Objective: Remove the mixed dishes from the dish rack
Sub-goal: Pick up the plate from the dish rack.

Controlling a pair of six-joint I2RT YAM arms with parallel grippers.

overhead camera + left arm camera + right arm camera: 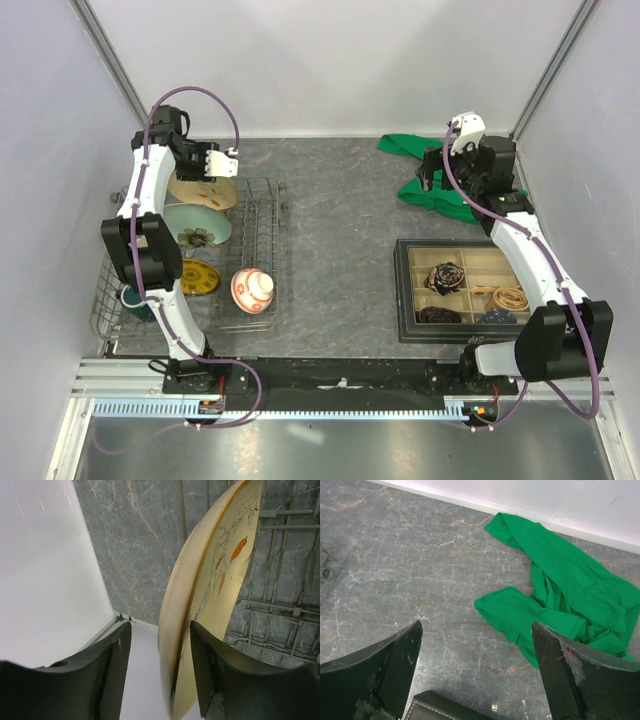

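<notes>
The grey wire dish rack (pixel 270 250) sits at the table's left. At its far end a cream plate with orange leaves (pixel 205 192) stands on edge. In front of it come a pale green plate (pixel 198 226), a yellow-gold plate (pixel 198 279), a red-and-white bowl (pixel 252 288) and a dark green mug (pixel 134 302) half hidden by the arm. My left gripper (pixel 207 168) straddles the cream plate (pixel 215 580). In the left wrist view the left gripper (pixel 160 627) has one finger (pixel 210 665) against the plate's face and the other a gap away. My right gripper (pixel 438 172) hangs open and empty.
A black compartmented tray (pixel 402 290) holding small items lies at the right, with my right gripper (pixel 476 630) beyond it. A green cloth (pixel 425 188) (pixel 560 580) is crumpled by the back wall. The rack wires (pixel 295 611) run beside the plate, and white walls enclose the table.
</notes>
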